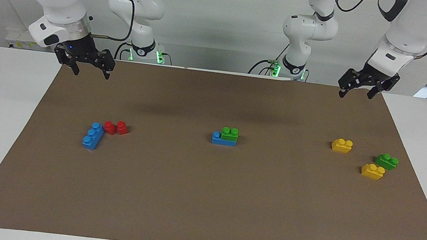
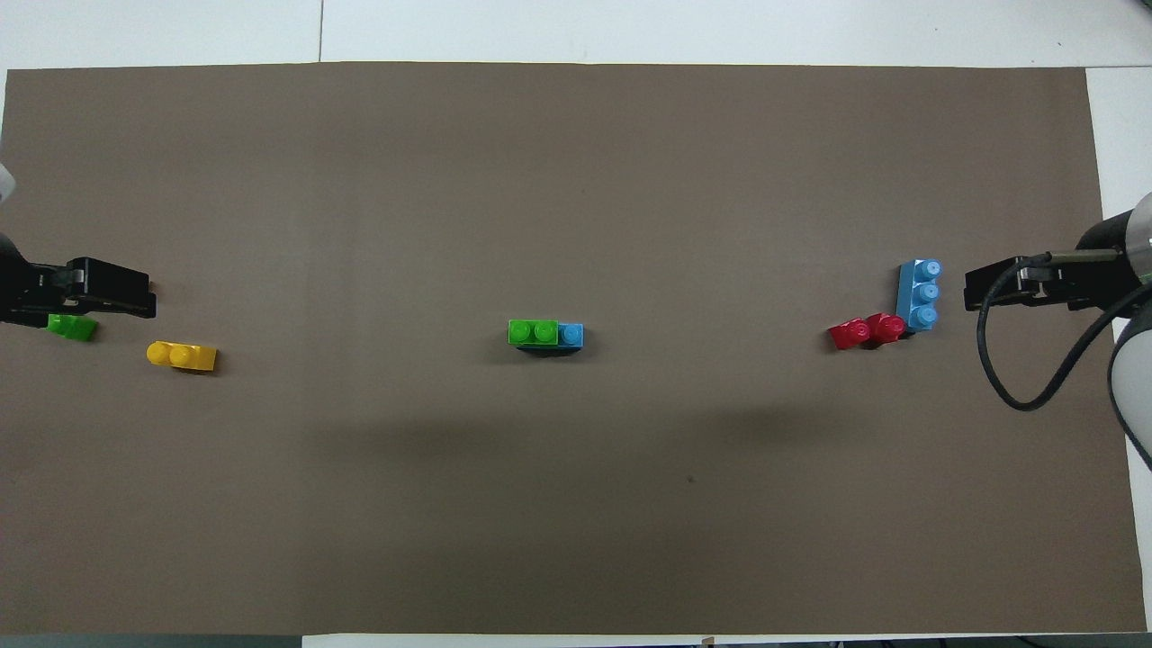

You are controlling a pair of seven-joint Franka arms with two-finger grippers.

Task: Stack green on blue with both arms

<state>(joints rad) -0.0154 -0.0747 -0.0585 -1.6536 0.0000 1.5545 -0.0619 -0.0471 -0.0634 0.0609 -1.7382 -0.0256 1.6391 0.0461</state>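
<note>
A green brick [image 1: 230, 133] sits on top of a blue brick [image 1: 222, 139] at the middle of the mat, leaving one blue stud bare; from above the same green brick [image 2: 533, 332] and blue brick [image 2: 571, 335] show. A second blue brick [image 1: 93, 136] lies toward the right arm's end. A second green brick [image 1: 386, 161] lies toward the left arm's end. My left gripper [image 1: 356, 94] hangs open and empty over the mat about midway along its own end. Likewise my right gripper [image 1: 91, 73] hangs open and empty over the mat about midway along its end.
Two red bricks [image 1: 116, 127] lie by the loose blue one. Two yellow bricks [image 1: 342, 145] [image 1: 372, 171] lie by the loose green one. From above, the left gripper [image 2: 99, 301] partly covers that green brick [image 2: 72, 328]. A brown mat [image 1: 203, 200] covers the white table.
</note>
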